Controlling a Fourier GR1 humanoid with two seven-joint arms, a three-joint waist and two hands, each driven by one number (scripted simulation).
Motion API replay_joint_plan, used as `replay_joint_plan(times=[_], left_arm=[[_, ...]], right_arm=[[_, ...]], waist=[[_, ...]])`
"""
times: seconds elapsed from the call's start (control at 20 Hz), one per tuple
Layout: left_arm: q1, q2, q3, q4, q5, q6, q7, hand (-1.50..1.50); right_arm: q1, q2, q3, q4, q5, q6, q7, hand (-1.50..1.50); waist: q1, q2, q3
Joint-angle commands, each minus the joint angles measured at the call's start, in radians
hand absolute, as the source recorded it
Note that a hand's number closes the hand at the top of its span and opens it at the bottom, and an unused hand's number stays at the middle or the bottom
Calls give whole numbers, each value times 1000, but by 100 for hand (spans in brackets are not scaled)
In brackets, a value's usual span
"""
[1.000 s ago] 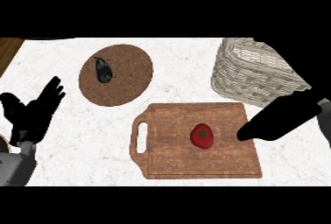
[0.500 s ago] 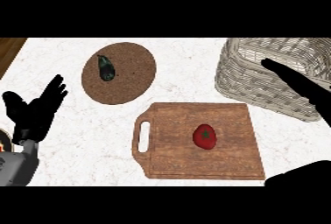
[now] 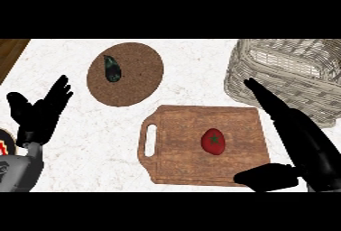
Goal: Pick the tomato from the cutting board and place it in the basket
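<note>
A red tomato (image 3: 214, 140) with a green stem lies on the wooden cutting board (image 3: 180, 149), right of its middle. The woven basket (image 3: 266, 85) stands at the upper right, behind the board. My right hand (image 3: 300, 140) is open and large in view at the right, its long fingers stretched up toward the basket's near wall and its thumb low over the board's lower right corner. It is beside the tomato and holds nothing. My left hand (image 3: 40, 113) rests open at the left edge, fingers up.
A round brown plate (image 3: 133, 81) with a dark eggplant (image 3: 112, 69) on it sits at the upper left of the white counter. The counter's wooden edge (image 3: 10, 52) shows at the far upper left corner.
My right hand came down from beside the basket toward the board's lower right corner and now fills the right side, closer to the view. The tomato and left hand have not moved.
</note>
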Motion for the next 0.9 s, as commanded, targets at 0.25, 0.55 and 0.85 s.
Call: replay_joint_plan(times=[0.25, 0.55, 0.85], left_arm=[[16, -45, 50, 71, -35, -57, -81, 0], [-85, -47, 70, 58, -44, -56, 55, 0], [7, -75, 125, -46, -88, -86, 66, 0]], right_arm=[[30, 137, 46, 299, 154, -154, -232, -150], [-7, 157, 25, 481, 173, -120, -273, -150], [71, 157, -2, 422, 215, -69, -325, -150]], waist=[[1, 2, -1], [1, 2, 0], [-1, -1, 0]])
